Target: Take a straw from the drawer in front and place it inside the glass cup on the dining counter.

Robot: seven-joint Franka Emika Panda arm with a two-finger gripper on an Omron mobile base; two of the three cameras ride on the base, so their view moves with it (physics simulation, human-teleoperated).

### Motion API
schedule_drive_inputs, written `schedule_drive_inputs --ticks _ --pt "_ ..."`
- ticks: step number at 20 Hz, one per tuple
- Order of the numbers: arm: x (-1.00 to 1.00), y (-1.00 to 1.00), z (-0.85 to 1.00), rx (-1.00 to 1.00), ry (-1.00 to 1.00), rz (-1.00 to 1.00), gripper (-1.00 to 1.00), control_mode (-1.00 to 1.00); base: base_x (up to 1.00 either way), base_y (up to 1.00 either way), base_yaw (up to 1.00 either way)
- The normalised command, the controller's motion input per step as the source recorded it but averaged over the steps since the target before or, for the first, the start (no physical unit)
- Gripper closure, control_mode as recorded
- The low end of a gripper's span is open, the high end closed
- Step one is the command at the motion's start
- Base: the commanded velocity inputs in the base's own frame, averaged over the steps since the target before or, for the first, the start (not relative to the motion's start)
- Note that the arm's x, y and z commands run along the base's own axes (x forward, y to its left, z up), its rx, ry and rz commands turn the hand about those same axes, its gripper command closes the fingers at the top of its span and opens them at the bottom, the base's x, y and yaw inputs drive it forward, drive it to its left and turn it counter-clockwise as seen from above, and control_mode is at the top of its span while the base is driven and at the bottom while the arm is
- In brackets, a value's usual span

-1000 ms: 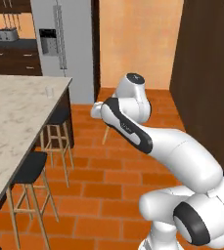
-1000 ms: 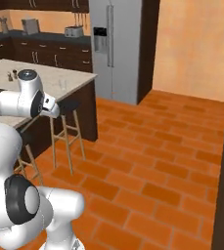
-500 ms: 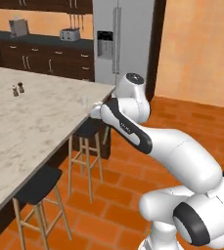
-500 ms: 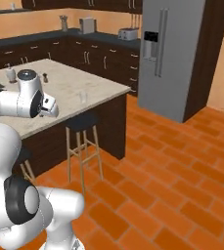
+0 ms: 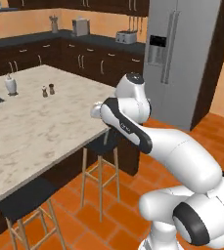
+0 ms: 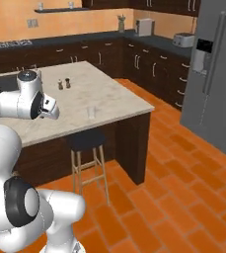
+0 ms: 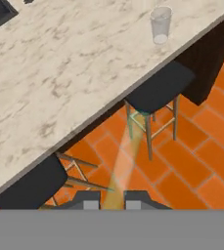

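Hand view shows the fingers (image 7: 112, 199) nearly pressed together at 6 o'clock, pinching the straw (image 7: 128, 156), which runs as a pale, foreshortened sliver from between them up toward 12 o'clock. So, as I judge it, the fetching is done and the straw is in hand; only the placing is left. The glass cup (image 7: 160, 24) stands upright near the edge of the bench (image 7: 59, 73), at about 1 o'clock in this view, well apart from the straw's tip, which hangs over a dark stool (image 7: 157, 88) and the tiled floor. In the right base view the cup (image 6: 91, 112) sits at roughly 3 o'clock from the hand, near the bench's front edge. What remains is to carry the straw over the cup's mouth, lower it in and release.
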Motion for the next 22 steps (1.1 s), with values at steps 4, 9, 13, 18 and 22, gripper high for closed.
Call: schedule_drive_inputs --ticks 4,9,13,18,22 --pt "0.0 0.0 0.0 0.0 0.0 0.0 1.0 1.0 0.85 -0.64 0.53" --pt "0.0 0.0 0.0 0.0 0.0 0.0 1.0 1.0 0.81 -0.61 0.52" --pt "0.0 0.0 0.0 0.0 0.0 0.0 1.0 1.0 0.75 -0.48 0.51" --pt "0.0 0.0 0.0 0.0 0.0 0.0 1.0 1.0 0.76 -0.52 0.4" --pt "0.0 0.0 0.0 0.0 0.0 0.0 1.0 1.0 0.95 -0.51 0.21"
